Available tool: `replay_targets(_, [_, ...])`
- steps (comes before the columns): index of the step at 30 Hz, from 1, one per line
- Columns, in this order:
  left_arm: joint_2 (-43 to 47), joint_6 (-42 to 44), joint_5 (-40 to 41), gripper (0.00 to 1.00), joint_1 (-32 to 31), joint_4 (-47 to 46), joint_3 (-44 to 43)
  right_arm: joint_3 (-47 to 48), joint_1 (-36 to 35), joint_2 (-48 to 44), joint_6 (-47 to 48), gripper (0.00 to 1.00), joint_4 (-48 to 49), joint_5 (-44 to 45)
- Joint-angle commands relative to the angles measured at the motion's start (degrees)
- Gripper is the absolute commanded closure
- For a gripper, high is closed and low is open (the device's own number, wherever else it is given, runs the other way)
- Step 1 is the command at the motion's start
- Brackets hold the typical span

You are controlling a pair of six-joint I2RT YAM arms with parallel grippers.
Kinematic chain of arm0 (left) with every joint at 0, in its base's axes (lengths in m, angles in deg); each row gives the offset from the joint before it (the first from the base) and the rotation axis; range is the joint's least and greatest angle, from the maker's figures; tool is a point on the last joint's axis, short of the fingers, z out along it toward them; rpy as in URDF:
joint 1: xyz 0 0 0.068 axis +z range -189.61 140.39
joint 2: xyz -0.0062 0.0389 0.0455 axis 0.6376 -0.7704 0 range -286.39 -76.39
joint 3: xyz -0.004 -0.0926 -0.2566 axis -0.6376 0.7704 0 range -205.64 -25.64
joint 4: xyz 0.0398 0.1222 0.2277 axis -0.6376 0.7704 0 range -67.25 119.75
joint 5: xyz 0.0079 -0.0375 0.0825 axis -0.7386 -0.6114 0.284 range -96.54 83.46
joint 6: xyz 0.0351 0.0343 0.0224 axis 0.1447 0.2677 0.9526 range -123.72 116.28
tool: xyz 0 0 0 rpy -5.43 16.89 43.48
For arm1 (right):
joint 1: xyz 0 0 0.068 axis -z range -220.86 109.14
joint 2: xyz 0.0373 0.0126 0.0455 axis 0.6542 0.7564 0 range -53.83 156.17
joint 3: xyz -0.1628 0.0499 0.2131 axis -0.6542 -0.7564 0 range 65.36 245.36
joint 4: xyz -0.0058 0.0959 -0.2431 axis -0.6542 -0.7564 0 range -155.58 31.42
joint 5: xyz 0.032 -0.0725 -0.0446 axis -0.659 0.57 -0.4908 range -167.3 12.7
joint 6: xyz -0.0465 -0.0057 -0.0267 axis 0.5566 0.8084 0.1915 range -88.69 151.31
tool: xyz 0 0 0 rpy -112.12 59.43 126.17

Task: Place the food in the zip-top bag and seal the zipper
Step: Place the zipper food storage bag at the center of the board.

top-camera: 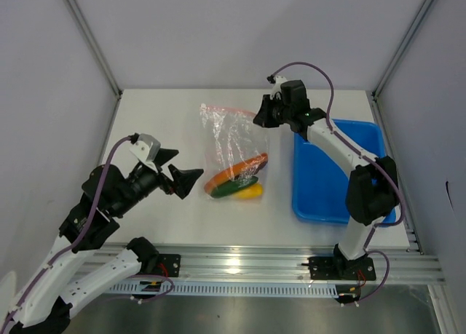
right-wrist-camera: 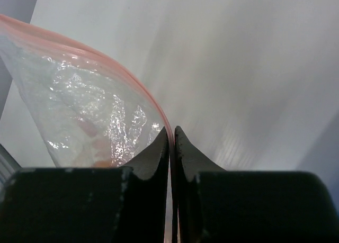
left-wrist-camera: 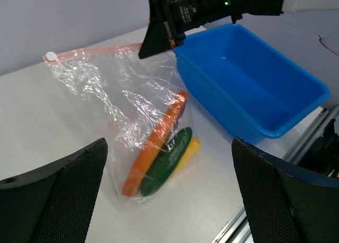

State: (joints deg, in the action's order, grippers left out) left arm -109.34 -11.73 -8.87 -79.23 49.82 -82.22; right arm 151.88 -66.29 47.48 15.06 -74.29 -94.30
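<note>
From where I stand, the left arm (top-camera: 87, 210) is folded low at the near left with its wrist turned toward the middle. The left gripper (top-camera: 188, 167) hangs with its jaws spread wide, gripping nothing. The right arm (top-camera: 342, 148) stretches far and leftward, and the right gripper (right-wrist-camera: 172, 132) has its fingers pinched almost together on the zipper (left-wrist-camera: 100, 51).

The clear zip-top bag (top-camera: 231, 134) is crinkly. It stands tilted, with its bottom on the table. The thin pink zipper (left-wrist-camera: 100, 51) runs along its top edge. A long orange piece (left-wrist-camera: 159, 140), a dark-green cucumber (left-wrist-camera: 167, 161) and a yellow piece (left-wrist-camera: 190, 150) lie inside at the bottom, touching side by side.
</note>
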Motion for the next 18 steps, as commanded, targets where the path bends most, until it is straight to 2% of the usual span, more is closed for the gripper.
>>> replay_targets(1, [-0.01, -1.92, -3.03, 0.01, 0.33, -2.55, 0.94, 6.10, 0.65, 3.96, 1.75, 0.87, 1.12, -0.94])
replay_targets(7, [-0.71, -2.01, -3.04, 0.00, 0.24, -2.72, 1.12, 11.29, 0.65, 11.08, 3.86, 0.72, -2.39, 0.11])
replay_targets(9, [-0.89, -1.92, -3.21, 0.01, 0.24, -2.72, 1.03, 14.98, 0.64, 13.81, 4.38, 0.68, -6.34, 1.61])
replay_targets(14, [-1.06, -1.75, -3.12, 0.01, 0.24, -2.72, 1.12, 16.13, 0.73, 14.61, 5.79, 0.57, -7.41, 3.01])
replay_targets(16, [-1.15, -1.92, -3.12, 0.00, 0.24, -2.64, 1.21, 17.19, 0.65, 14.61, 6.67, 0.45, -7.93, 3.46])
replay_targets(18, [-1.15, -2.36, -3.30, 0.00, 0.24, -2.55, 1.29, 17.98, 0.47, 14.35, 7.20, 0.39, -9.43, 5.56])
